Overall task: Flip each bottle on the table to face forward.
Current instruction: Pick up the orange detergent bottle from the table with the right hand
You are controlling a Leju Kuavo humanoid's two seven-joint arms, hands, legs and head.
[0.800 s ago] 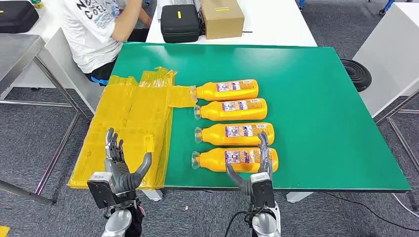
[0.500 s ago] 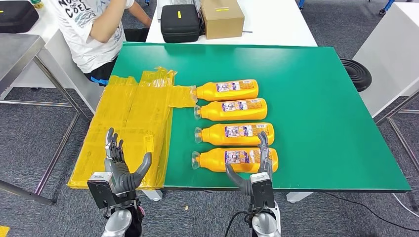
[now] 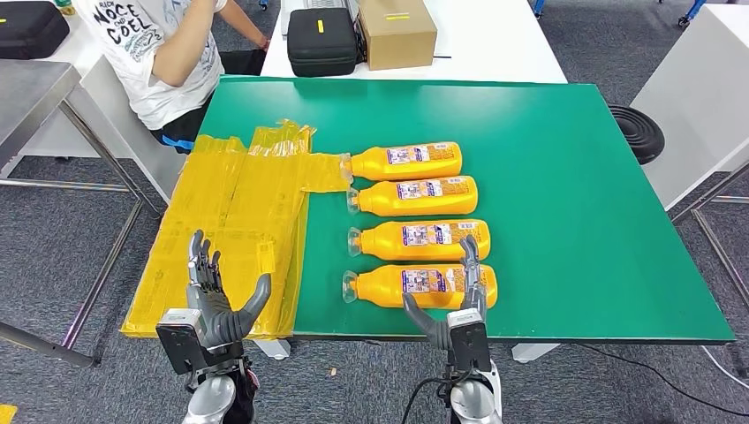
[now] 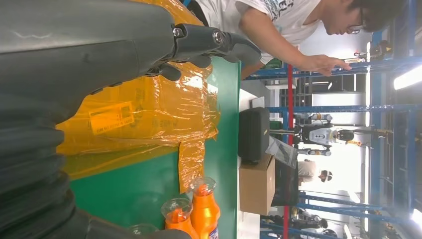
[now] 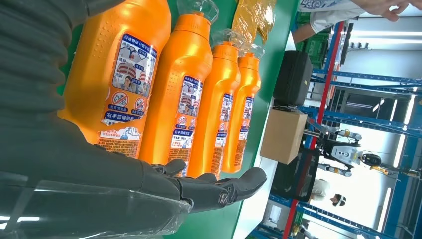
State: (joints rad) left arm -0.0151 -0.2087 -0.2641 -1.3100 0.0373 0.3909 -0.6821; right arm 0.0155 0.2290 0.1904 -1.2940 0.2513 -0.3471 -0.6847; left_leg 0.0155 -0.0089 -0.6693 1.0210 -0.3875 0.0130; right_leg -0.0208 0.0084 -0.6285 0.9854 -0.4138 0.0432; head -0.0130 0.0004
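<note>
Several orange bottles lie on their sides in a row on the green table [image 3: 565, 177], caps pointing left, labels up. The nearest bottle [image 3: 422, 285] [image 5: 124, 74] lies by the front edge, then the second [image 3: 424, 238] [image 5: 184, 94], third [image 3: 415, 196] [image 5: 221, 109] and farthest [image 3: 406, 162] [image 5: 244, 119]. My right hand [image 3: 452, 305] [image 5: 149, 184] is open, held upright at the table's front edge, its fingers just in front of the nearest bottle's base. My left hand [image 3: 215, 296] [image 4: 99, 45] is open too, raised over the near corner of the yellow plastic sheet [image 3: 234, 230] [image 4: 149, 109].
A person in a white T-shirt [image 3: 159, 53] sits at the table's far left corner. A black case [image 3: 322, 40] and a cardboard box [image 3: 397, 31] sit on the white table behind. A black stool [image 3: 638, 132] stands to the right.
The person at the far left has shifted and moved an arm. Both of my hands and the bottles have stayed put.
</note>
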